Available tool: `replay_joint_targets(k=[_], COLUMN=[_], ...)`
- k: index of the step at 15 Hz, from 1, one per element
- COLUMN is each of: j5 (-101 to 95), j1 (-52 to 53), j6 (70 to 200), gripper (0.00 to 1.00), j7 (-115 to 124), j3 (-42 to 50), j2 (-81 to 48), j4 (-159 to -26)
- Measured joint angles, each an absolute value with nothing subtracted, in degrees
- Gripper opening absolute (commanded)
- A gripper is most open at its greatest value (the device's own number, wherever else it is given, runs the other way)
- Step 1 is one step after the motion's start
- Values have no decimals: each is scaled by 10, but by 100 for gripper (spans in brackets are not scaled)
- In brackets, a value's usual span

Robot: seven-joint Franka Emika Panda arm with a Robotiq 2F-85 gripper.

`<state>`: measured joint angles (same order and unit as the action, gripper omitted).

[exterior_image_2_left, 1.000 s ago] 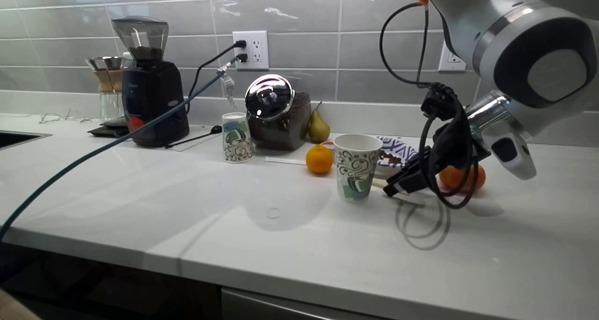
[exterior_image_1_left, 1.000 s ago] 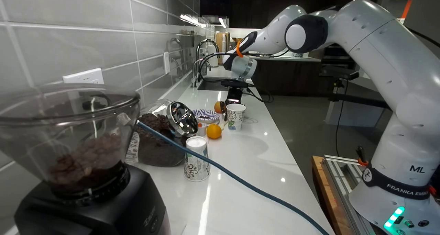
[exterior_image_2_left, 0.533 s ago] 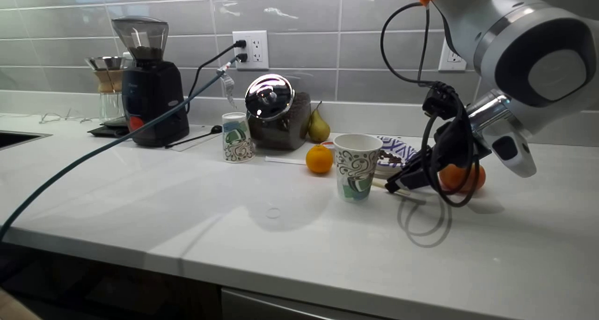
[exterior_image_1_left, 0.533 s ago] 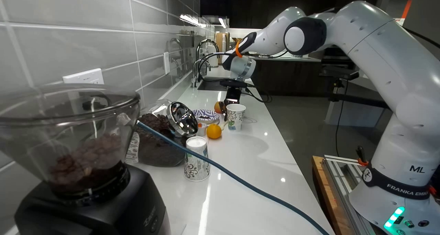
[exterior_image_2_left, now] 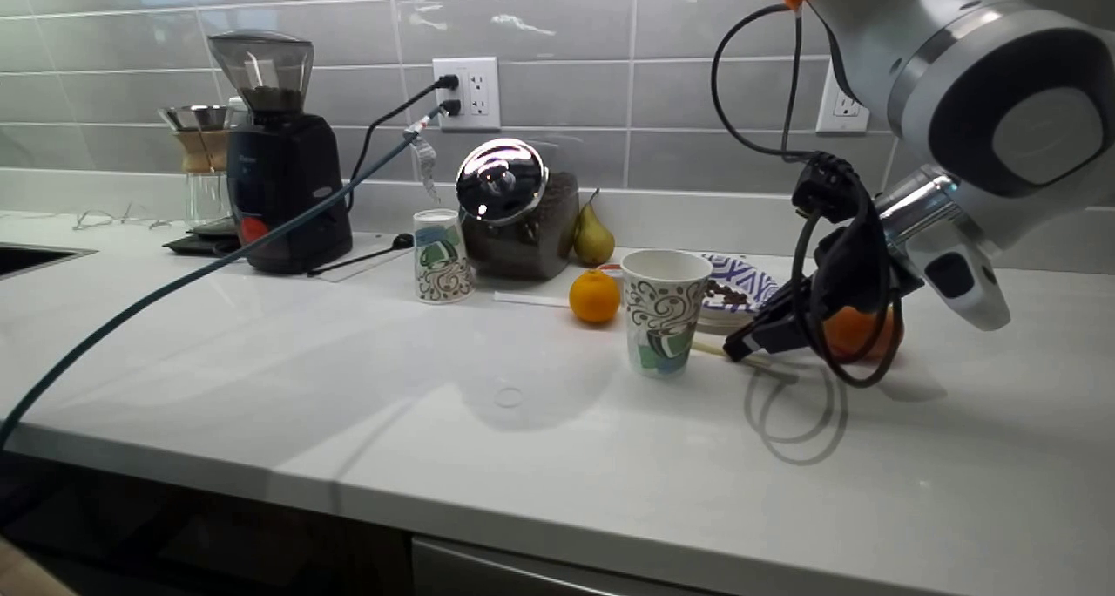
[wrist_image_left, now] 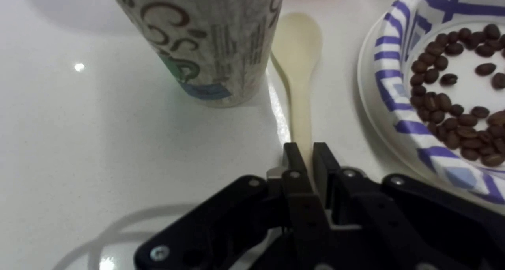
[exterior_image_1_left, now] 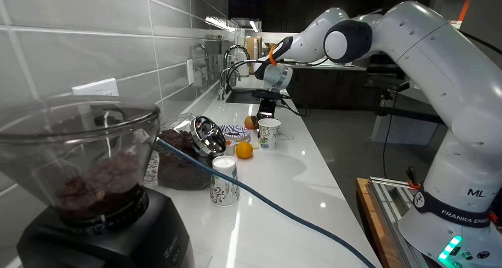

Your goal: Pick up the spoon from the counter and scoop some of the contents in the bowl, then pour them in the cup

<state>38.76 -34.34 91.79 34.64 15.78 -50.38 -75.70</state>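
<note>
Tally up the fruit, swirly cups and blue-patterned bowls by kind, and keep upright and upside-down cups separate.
Pear: 1
Orange-coloured fruits: 2
Upright swirly cup: 1
Upside-down swirly cup: 1
Blue-patterned bowl: 1
Total: 6

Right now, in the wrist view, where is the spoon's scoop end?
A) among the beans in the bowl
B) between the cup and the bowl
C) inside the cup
B: the scoop end of the spoon shows outside both, with the cup on one side and the bowl of beans on the other.
</note>
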Motion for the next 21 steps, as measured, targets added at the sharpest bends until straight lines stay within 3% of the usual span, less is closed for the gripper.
replay_joint_targets(k=[11, 20, 21], j5=[392, 498, 510], j1=[-376, -351, -340], j6=[964, 1174, 1205], gripper=[5, 5, 12], j7=[334, 273, 270], j3=[197, 181, 177], j2=[-425, -298, -290], j4=[-837, -948, -957])
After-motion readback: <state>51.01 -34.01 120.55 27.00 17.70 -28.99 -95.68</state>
